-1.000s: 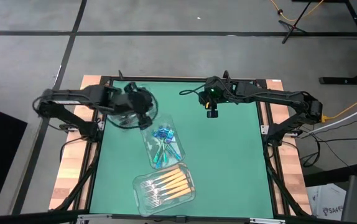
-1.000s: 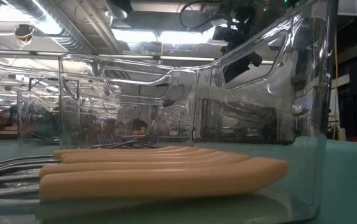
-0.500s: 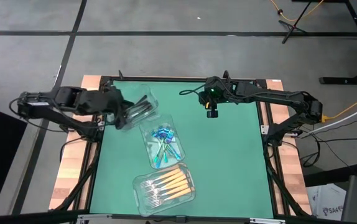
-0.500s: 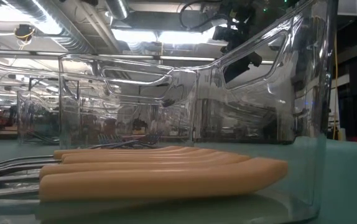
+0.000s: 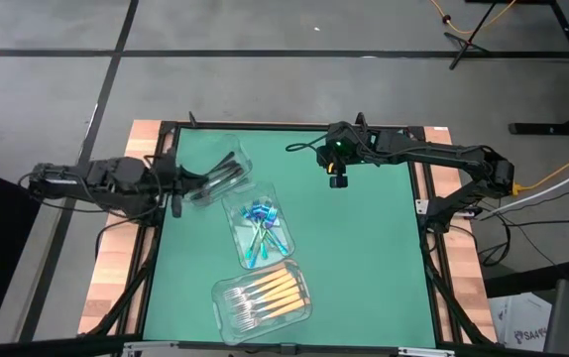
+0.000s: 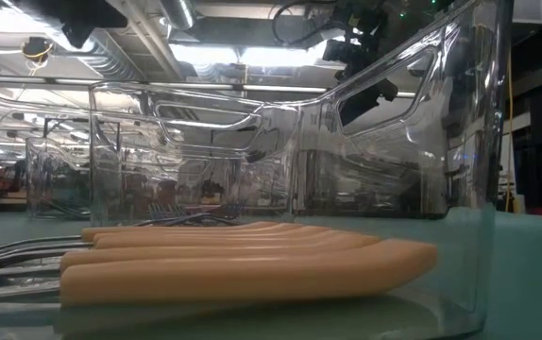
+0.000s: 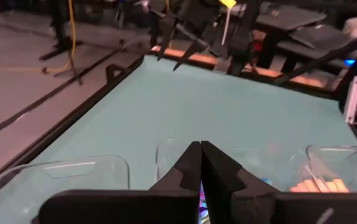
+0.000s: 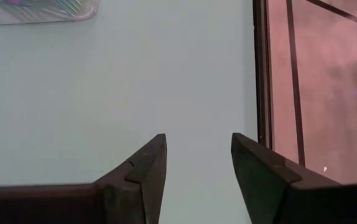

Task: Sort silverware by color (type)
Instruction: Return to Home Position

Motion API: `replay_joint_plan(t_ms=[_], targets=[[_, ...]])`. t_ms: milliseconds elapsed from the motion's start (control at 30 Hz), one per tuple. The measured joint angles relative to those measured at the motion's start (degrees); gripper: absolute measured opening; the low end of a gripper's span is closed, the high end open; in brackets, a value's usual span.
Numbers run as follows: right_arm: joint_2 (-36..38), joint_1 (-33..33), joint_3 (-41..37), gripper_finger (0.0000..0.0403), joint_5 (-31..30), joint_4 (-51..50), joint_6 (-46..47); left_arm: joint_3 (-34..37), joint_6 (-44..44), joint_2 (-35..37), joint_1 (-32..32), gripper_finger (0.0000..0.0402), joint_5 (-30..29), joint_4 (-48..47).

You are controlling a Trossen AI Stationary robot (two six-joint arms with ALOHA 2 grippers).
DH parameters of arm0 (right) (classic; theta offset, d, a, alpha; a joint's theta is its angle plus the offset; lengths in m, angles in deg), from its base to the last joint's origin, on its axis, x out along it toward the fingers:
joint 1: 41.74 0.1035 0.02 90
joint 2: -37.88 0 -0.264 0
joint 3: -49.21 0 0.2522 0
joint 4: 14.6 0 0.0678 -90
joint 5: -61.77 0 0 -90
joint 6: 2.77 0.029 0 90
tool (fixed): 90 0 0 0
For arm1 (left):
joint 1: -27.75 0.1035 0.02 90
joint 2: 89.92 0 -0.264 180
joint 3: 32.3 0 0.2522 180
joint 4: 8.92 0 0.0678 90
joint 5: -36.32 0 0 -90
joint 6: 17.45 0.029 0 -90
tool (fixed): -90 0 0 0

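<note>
The silverware lies sorted in three clear containers on the green mat. Black pieces point(image 5: 223, 171) fill the far-left one, iridescent blue ones point(image 5: 259, 224) the middle one, and orange-handled forks point(image 5: 270, 291) the near one. Those orange handles point(image 6: 252, 264) fill the low view. My left gripper point(image 5: 187, 186) is shut and holds nothing. It hangs near the table's left edge, beside the container of black pieces, and its closed fingers point(image 7: 200, 163) point across the mat. My right gripper point(image 5: 338, 179) hangs open over bare mat at the far middle, its fingers point(image 8: 197, 158) apart.
The black table frame point(image 5: 156, 213) runs close beside my left gripper. Bare green mat point(image 5: 364, 258) covers the table's right half. The right wrist view shows the mat's edge and frame point(image 8: 260, 68), with a corner of the iridescent container point(image 8: 38, 9).
My left gripper has drawn back from over the container of black pieces toward the table's left edge. It has sunk lower and tipped up from pointing steeply down to nearly level. The black pieces, hidden under it a second ago, now show in their container.
</note>
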Motion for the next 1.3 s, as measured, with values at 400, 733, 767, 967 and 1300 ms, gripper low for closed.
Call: replay_joint_plan(t_ms=[400,733,767,967,1300], targets=[[0.0,0.0,0.0,0.017,0.0,0.0,0.0,15.4,2.5,15.0,0.0,0.0,0.8,8.9],[0.0,0.0,0.0,0.017,0.0,0.0,0.0,25.3,6.1,23.3,0.0,0.0,2.2,16.0],[0.0,0.0,0.0,0.017,0.0,0.0,0.0,26.1,6.7,24.0,0.0,0.0,2.3,16.5],[0.0,0.0,0.0,0.017,0.0,0.5,0.0,30.3,7.0,26.5,0.0,0.0,2.3,20.4],[0.0,0.0,0.0,0.017,6.0,4.6,0.1,36.6,12.4,26.5,0.0,0.0,6.4,33.2]])
